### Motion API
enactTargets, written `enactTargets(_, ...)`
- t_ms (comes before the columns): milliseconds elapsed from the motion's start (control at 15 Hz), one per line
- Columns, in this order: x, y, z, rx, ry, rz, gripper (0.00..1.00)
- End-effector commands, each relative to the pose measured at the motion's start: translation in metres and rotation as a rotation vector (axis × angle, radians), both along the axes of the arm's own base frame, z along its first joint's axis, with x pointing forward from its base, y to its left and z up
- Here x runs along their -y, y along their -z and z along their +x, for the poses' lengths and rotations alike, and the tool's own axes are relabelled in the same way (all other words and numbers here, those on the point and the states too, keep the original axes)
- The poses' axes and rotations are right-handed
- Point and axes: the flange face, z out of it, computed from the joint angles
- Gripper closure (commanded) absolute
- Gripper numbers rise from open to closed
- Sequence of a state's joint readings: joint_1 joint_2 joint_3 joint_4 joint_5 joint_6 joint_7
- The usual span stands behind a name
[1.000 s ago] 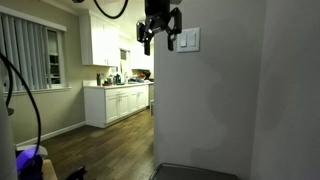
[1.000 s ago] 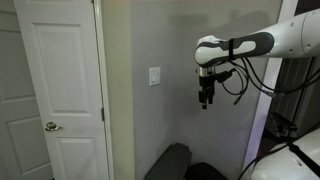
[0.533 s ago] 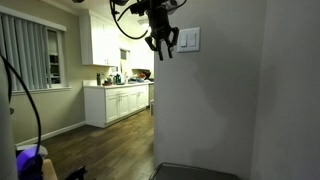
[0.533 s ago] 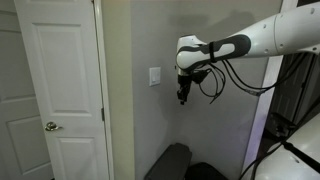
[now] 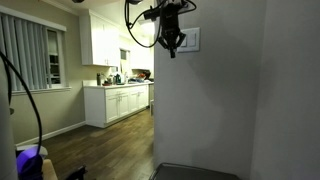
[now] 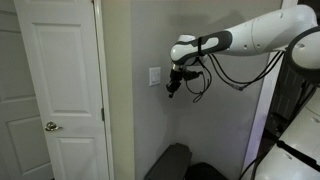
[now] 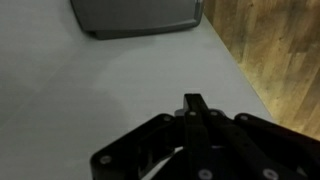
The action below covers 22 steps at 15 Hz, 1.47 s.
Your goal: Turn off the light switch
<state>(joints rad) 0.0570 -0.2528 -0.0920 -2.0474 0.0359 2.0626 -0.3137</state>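
Observation:
The light switch (image 5: 189, 39) is a small white plate on the grey-white wall; it also shows beside the door frame as the same switch (image 6: 154, 76). My gripper (image 6: 170, 91) hangs just right of it and a little lower, pointing down along the wall. From the kitchen side the gripper (image 5: 172, 50) overlaps the plate's left edge. In the wrist view the black fingers (image 7: 193, 103) are pressed together with nothing between them, and the switch is out of view there.
A white door (image 6: 60, 90) with a metal knob (image 6: 48, 126) stands left of the switch. A dark grey seat (image 6: 170, 160) sits on the floor under the arm. The wall's corner (image 5: 154, 110) borders a kitchen with white cabinets (image 5: 118, 104). Wood floor (image 7: 270, 50) lies below.
The arm has swung along the wall toward the switch and come close beside it. The jaws have gone from open to shut.

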Motion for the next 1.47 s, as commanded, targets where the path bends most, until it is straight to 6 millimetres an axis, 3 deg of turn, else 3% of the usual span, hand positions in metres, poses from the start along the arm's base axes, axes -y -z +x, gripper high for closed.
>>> enactTargets(0,0.006,-0.019,0.019,0.096,0.057,0.093,1.0)
enactTargets(733,-0.003,-0.038,0.061,0.299,0.129,0.174,1.0)
enactTargets(1400,-0.024,-0.044,0.065,0.379,0.17,0.215,1.0)
